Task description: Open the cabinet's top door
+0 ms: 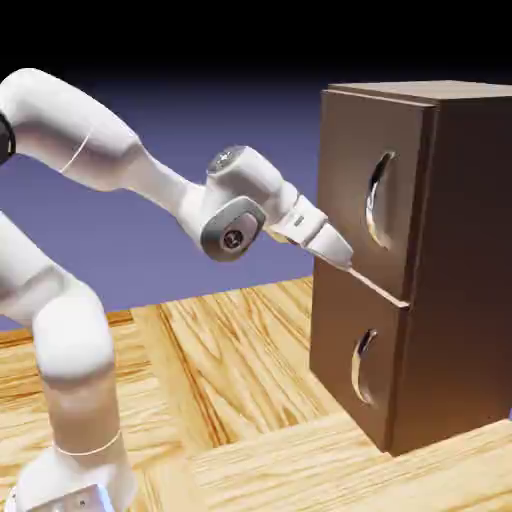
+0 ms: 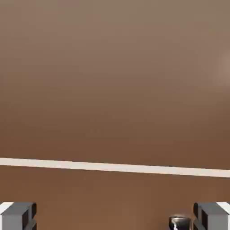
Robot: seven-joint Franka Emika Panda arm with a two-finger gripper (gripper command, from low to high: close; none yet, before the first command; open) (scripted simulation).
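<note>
Two handles, unlabelled; claw (image 1: pixel 343 262) spread at top door (image 1: pixel 352 170).

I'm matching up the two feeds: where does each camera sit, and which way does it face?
Exterior view: fixed beside the robot, facing the cabinet; shows the white arm and the open gripper near the top door.
Hand view: on the hand, looking along the gripper at brown wood; only the fingertips show.
Shared: the pale seam between the doors.
</note>
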